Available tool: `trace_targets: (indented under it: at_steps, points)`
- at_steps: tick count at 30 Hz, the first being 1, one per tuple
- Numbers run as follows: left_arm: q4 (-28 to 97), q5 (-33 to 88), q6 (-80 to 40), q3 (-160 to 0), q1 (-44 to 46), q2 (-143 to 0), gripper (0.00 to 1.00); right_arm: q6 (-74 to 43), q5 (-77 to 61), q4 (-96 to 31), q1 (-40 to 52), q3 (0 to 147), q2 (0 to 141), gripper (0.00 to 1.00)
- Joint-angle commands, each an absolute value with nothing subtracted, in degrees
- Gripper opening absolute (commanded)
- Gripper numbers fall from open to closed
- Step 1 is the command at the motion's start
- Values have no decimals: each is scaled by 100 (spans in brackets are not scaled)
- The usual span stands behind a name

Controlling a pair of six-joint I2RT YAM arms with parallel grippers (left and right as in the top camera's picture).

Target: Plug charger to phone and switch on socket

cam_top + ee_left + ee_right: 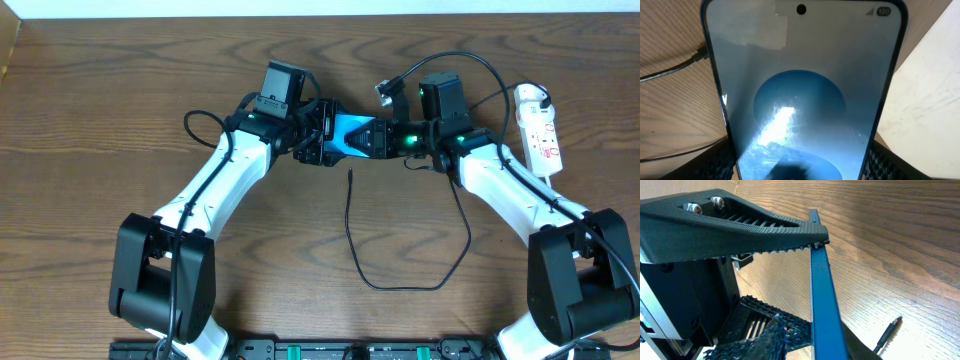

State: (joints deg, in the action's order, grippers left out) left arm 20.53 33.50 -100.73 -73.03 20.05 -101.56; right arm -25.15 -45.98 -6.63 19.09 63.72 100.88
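Note:
The phone (349, 131), with its blue screen, is held between both grippers at the back centre of the table. My left gripper (318, 142) is shut on the phone (800, 100) across its width, with the pads (720, 162) on both long edges. My right gripper (380, 138) straddles the phone's thin blue edge (824, 300) at the other end; one finger (771, 339) stands a little off it. The charger's plug tip (351, 174) lies free on the wood below the phone, and its tip (888, 331) also shows past the phone's edge. The socket (541, 130) lies at the far right.
The charger cable (385, 287) loops across the table's middle and runs back up beside the right arm (505, 185). Thicker robot cables (455, 58) arch behind the right wrist. Another black cable (667, 74) runs along the left arm.

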Motion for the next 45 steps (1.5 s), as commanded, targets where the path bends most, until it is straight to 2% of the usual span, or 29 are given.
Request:
trace_targets:
  at_steps: [1,13,17,20,21,24,25,26,38,45]
  points:
    - [2025,3334,-10127,-7308,2051,-9988,7,-2480,-4700,-644,1946,6471,10116,22]
    - [2025,3334,-10123,-7308,2049,-9988,8,-2480,-4661,-644,1955,6471,10116,10]
    - [2027,3334,-10121,-7308,2049,-9988,7,-2482,-4639,-644,1944,6471,10116,2]
    - [2027,3332,-10049,-7308,2049,-9988,8,-2482,-4635,-635,1909,6471,10116,1]
    - [2027,3330,-9983,-7308,2049,-9988,17,-2482,-4613,-624,1881,6471,10116,1]
    - [2027,3336,-9861,-7308,2049,-9988,75,-2484,-4491,-624,1782,6471,10116,1]
    - [2027,3336,-9852,-7308,2049,-9985,86,-2484,-4488,-622,1732,6471,10116,1]
    - [2023,3336,-9815,-7308,2049,-9985,89,-2488,-4491,-622,1678,6471,10116,1]
    - [1208,3378,-9299,-7308,2045,-9850,91,-3203,-4480,-613,934,6471,10116,1]
    - [755,3223,-8541,-7308,2045,-9625,91,-5033,-4451,-454,589,6471,10116,1]
